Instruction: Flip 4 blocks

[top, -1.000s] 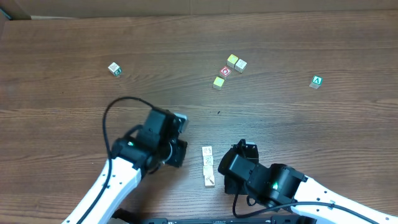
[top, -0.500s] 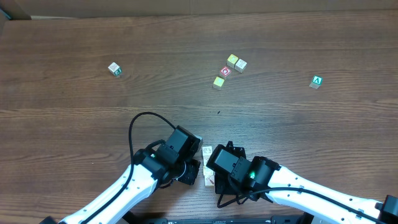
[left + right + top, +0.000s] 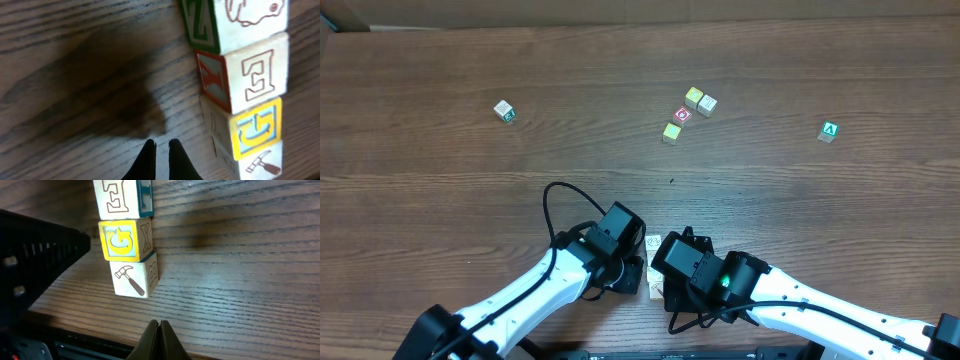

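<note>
Four pale wooden blocks stand in a touching row [image 3: 653, 243] near the table's front edge, between my two arms. The left wrist view shows all of them at the right: an animal-and-Z block [image 3: 245, 17], an E block [image 3: 257, 70], a yellow G block [image 3: 255, 125] and a hammer block [image 3: 260, 162]. My left gripper [image 3: 161, 146] is shut with nothing in it, just left of the G block. From the right wrist I see the E block [image 3: 117, 197], G block [image 3: 120, 240] and hammer block [image 3: 130, 277]. My right gripper [image 3: 159, 326] is shut and empty, just past the hammer block.
Far back lie a white cube [image 3: 503, 110], a cluster of cubes [image 3: 694, 98] with a red-ring cube [image 3: 682, 115], and a green A cube [image 3: 830, 130]. The left arm's black body [image 3: 35, 255] stands close beside the row. The table's front edge [image 3: 75, 330] is near.
The left arm has swung right and the right arm left, and both now flank the row of blocks. Over the last half second they have hardly moved. The blocks have stayed put.
</note>
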{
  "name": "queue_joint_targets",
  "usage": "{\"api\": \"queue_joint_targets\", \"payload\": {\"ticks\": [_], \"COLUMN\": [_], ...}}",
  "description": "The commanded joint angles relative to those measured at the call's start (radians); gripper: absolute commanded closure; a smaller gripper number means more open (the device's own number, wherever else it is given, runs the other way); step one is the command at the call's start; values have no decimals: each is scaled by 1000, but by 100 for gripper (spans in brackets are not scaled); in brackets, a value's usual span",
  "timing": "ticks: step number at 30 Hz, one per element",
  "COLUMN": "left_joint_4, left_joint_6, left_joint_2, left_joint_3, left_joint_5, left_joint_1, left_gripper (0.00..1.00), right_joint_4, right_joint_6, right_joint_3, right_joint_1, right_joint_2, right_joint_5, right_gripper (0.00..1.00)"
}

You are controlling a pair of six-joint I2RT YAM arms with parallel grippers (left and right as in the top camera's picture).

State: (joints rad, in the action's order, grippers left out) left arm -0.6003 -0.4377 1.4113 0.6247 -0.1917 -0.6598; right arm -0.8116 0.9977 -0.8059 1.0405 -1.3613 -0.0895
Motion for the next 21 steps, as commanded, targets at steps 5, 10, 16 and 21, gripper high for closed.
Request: {"api": "queue_joint_targets", "payload": {"ticks": [5,10,16,21], "left_joint_4": [35,55,60,61], "left_joint_6": [-12,-11,-8,-7], "left_joint_2": [27,27,28,28], "left_joint_3": [-8,-8,-8,-8], "left_joint_5": [-42,-65,-71,-72], "left_joint_1": [-3,-3,-3,-3], "left_gripper": [96,96,96,96], "right_joint_4": [7,8,11,14], "right_joint_6": [-4,-3,-3,-3], "right_joint_3": [-18,-18,-18,-18], "right_joint_1": [-5,-5,-5,-5], "right_joint_2": [2,2,2,2], "right_joint_5": [1,1,1,-2], "right_gripper": [96,96,96,96]}}
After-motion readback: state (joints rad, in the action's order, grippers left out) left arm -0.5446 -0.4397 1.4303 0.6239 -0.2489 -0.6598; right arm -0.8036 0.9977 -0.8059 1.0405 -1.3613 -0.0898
